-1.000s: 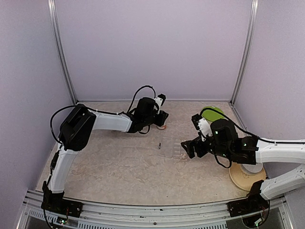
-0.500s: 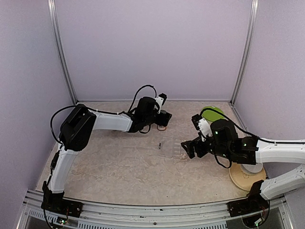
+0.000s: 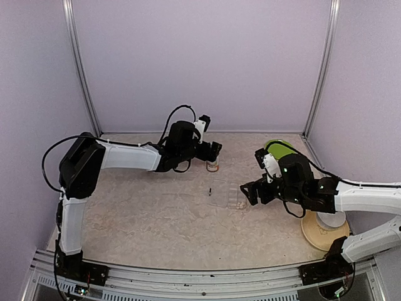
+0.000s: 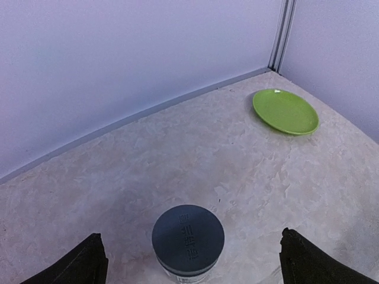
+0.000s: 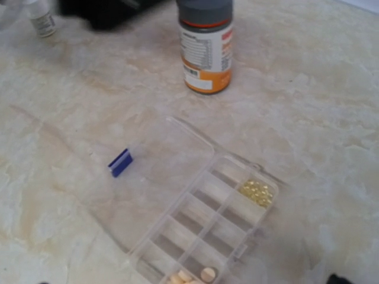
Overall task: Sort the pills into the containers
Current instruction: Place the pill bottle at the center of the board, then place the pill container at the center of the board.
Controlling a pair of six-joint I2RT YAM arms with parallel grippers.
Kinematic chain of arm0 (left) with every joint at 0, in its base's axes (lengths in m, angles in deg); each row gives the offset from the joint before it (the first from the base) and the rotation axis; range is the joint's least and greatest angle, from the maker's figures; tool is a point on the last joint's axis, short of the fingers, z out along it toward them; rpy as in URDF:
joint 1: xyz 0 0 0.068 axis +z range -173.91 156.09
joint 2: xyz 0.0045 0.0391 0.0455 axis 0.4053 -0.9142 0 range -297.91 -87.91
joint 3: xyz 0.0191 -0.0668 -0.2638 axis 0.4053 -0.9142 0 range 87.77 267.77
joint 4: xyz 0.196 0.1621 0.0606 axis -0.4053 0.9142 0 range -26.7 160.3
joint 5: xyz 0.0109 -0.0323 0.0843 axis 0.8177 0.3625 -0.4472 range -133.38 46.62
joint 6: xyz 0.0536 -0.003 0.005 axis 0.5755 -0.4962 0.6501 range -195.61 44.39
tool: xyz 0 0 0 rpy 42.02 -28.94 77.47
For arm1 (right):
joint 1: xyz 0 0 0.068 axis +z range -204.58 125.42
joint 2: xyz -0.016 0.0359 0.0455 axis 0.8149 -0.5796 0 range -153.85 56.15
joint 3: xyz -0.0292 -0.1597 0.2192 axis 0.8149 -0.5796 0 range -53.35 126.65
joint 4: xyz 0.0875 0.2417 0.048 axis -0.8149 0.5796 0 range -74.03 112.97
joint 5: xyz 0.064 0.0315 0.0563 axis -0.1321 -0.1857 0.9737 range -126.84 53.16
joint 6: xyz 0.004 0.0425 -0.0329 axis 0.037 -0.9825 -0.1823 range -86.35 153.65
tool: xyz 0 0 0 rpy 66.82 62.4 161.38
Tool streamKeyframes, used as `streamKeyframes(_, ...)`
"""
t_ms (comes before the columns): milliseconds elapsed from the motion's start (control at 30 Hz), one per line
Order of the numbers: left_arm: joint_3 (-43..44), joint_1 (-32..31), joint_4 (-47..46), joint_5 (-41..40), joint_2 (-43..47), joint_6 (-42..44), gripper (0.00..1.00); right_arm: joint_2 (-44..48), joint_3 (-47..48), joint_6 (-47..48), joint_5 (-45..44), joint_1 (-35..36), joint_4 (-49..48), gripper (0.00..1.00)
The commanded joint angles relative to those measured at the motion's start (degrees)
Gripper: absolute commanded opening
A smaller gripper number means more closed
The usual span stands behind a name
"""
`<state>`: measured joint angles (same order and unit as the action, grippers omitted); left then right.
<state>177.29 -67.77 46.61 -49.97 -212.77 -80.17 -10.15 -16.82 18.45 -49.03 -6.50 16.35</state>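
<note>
The clear pill box (image 5: 207, 228) lies open on the table, its lid (image 5: 160, 171) folded out flat with a small blue piece (image 5: 120, 162) at the edge. One compartment holds small yellow pills (image 5: 257, 192), another holds tan round pills (image 5: 192, 276); the other containers look empty. From above the box (image 3: 224, 193) sits mid-table. A pill bottle (image 4: 188, 228) with a dark grey cap and an orange label (image 5: 205, 44) stands upright behind it. My left gripper (image 4: 190, 242) is open, its fingers wide on either side of the bottle and apart from it. My right gripper (image 3: 247, 191) hovers open just right of the box.
A green plate (image 3: 280, 148) lies at the back right, also in the left wrist view (image 4: 285, 110). A white bowl on a tan plate (image 3: 326, 229) stands at the near right under my right arm. A small white bottle (image 5: 42, 18) stands left of the orange-labelled one.
My left gripper has opened and let go of the bottle, which now stands on its own; the left arm drew back to the left. The right arm barely moved.
</note>
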Motion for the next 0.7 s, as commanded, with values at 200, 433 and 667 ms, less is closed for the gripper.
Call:
streamKeyframes(200,-19.1,-0.2,-7.6,10.8,16.4,-10.3,0.99,-2.9,-0.2,-5.0,12.1,-8.1,-1.9,1.0)
streamKeyframes(433,-23.9,-0.4,-6.1,15.2,17.5,-17.0,0.99,-5.2,-1.0,-8.2,20.2,-13.3,-5.1,1.0)
streamKeyframes(667,-25.9,-0.2,-3.9,14.0,15.6,-23.5,0.99,-8.6,-1.2,-10.5,24.5,-16.2,-7.1,1.0)
